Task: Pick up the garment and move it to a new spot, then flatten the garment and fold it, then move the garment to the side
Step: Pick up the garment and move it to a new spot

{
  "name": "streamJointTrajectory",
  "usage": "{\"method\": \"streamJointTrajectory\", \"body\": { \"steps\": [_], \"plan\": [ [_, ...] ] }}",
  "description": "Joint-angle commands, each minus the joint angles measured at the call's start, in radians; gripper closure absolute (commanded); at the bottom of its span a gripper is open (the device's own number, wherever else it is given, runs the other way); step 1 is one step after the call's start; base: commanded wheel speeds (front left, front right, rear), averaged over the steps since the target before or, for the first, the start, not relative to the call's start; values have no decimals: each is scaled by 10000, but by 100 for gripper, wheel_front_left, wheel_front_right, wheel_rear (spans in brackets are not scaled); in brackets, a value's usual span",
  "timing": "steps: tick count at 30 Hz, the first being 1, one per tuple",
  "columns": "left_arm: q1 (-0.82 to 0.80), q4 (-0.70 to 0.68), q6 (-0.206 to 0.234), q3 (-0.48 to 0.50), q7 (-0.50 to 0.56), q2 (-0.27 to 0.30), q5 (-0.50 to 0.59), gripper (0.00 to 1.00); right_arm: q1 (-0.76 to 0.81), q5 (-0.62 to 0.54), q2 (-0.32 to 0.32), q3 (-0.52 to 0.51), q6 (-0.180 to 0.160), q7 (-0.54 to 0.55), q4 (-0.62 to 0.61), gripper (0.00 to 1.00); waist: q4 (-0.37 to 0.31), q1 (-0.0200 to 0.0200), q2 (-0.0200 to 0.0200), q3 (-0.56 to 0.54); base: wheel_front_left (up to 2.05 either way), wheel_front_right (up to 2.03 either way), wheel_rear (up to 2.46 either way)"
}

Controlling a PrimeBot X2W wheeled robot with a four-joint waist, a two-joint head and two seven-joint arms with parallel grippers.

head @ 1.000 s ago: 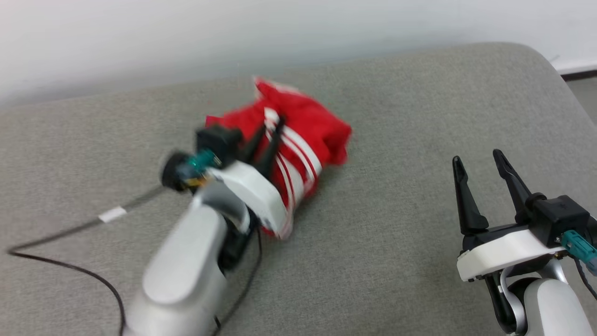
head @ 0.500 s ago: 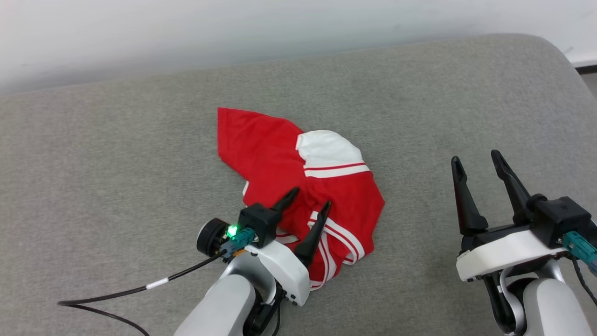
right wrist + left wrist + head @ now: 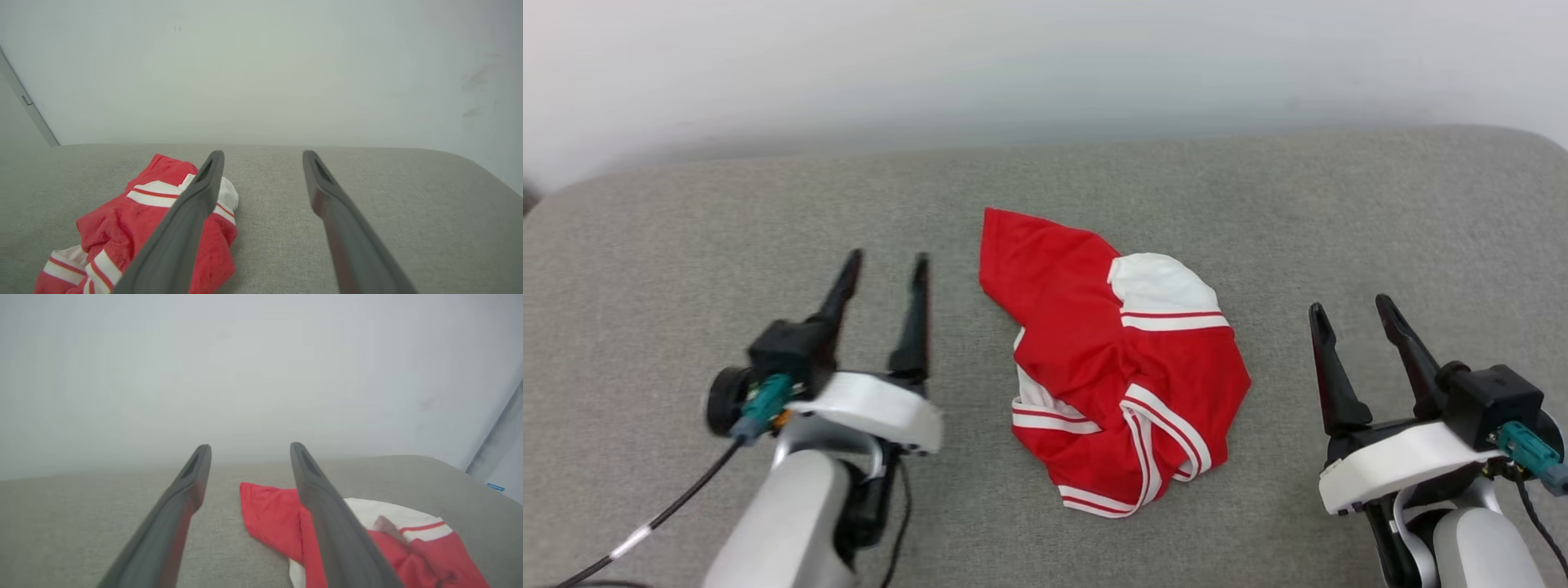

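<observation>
The garment [image 3: 1111,359], a red T-shirt with white sleeves and striped trim, lies crumpled in the middle of the grey cushion [image 3: 686,212]. My left gripper [image 3: 886,265] stands open to its left, apart from the cloth, nothing between its fingers. My right gripper [image 3: 1352,310] stands open to the garment's right, also holding nothing. In the left wrist view the garment [image 3: 273,514] lies past the right finger, and the gripper [image 3: 250,451] is open. In the right wrist view the garment [image 3: 122,220] lies behind the left finger of the open gripper [image 3: 263,157].
A pale wall [image 3: 1045,65] rises behind the cushion's far edge. A black cable [image 3: 645,523] trails from my left wrist to the lower left. The cushion's corners round off at the far left and far right.
My left gripper opened, let go of the garment and drew back to the left of it. The garment now lies crumpled on the cushion. The head camera shifted; the right arm kept its pose.
</observation>
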Motion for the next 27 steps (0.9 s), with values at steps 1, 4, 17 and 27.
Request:
{"method": "streamJointTrajectory", "body": {
  "steps": [1, 4, 17, 27],
  "plan": [
    [321, -109, 166, 243, -56, 165, -83, 0, 139, 38, -7, -3, -3, 12, 58, 0, 216, 0, 0, -208, 0, 0, 0],
    [714, -252, 376, 722, -54, 588, -272, 0, 264, 119, -5, 53, -3, 47, 100, 0, 354, 0, 0, -349, 0, 0, 0],
    [2268, -1254, 550, 799, 609, 1238, -483, 0, 929, 268, -7, 462, -3, 256, 80, 0, 166, 0, 0, -964, 0, 0, 0],
    [2599, -1661, 754, 816, 681, 1334, -535, 0, 981, 261, -5, 521, -3, 343, -163, 0, 32, 0, 0, -898, 0, 0, 0]
  ]
}}
